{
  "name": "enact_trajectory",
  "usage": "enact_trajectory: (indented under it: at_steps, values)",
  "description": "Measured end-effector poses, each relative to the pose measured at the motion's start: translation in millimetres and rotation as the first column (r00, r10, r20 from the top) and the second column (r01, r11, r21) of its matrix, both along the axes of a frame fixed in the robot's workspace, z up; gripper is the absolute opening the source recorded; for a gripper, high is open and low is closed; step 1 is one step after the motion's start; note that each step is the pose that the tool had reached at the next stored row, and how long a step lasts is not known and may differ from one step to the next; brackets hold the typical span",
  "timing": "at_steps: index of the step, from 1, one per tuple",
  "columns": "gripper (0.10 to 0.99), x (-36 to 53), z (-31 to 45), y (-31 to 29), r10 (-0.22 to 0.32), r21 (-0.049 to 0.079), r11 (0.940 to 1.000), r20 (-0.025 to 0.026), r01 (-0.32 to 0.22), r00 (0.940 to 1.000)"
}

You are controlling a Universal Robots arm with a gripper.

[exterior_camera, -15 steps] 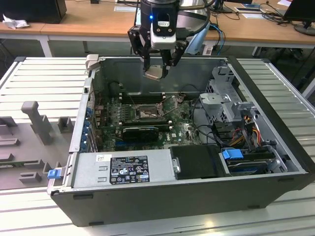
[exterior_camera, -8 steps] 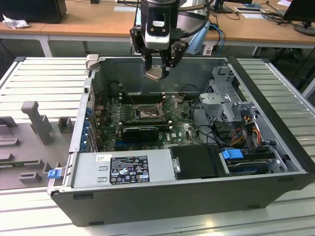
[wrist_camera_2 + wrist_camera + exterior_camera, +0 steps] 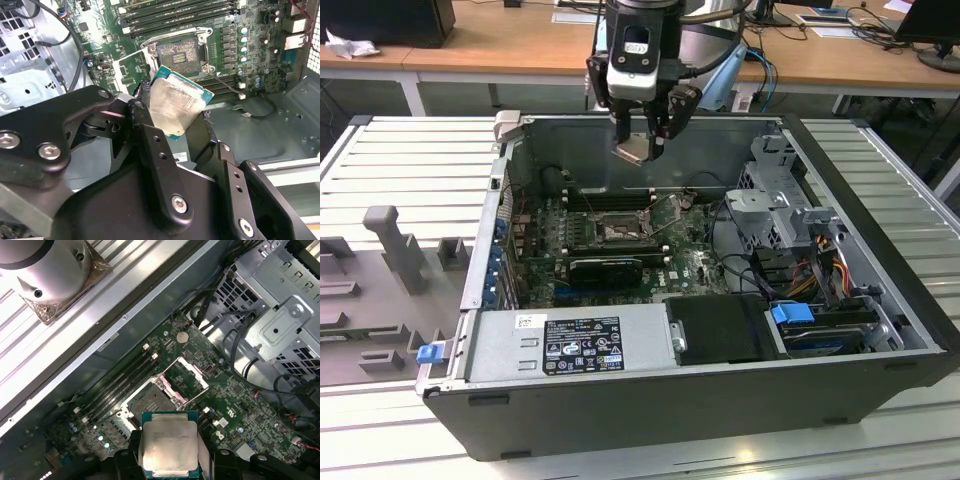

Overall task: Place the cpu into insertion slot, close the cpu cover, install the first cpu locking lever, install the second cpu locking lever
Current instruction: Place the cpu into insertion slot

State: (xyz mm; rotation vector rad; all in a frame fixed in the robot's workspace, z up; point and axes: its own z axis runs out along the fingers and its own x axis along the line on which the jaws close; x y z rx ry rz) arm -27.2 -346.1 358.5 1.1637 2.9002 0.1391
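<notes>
My gripper (image 3: 640,147) hangs above the open computer case, shut on the cpu (image 3: 631,152), a pale silver square chip with a green edge. In both wrist views the cpu (image 3: 175,102) (image 3: 167,442) sits clamped between the black fingers (image 3: 145,117). The insertion slot (image 3: 617,230) lies below on the green motherboard, apart from the chip, and its grainy dark centre is uncovered (image 3: 179,50) (image 3: 150,402). The cpu cover (image 3: 186,374) stands swung open beside the slot. A thin metal lever (image 3: 225,82) stands raised next to the socket.
Long black memory slots (image 3: 605,195) run just behind the socket and a black card (image 3: 605,267) lies in front of it. A drive cage (image 3: 780,215) with cables fills the exterior view's right, and a labelled power supply (image 3: 570,345) the front. The case walls (image 3: 495,230) surround the board.
</notes>
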Motion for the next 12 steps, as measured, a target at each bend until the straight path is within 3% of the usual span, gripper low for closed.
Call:
enact_trajectory:
  at_steps: [12]
  values:
    - [0.525,0.0,-0.1,0.0,-0.095,0.0,0.9955,0.0,0.095,0.9955]
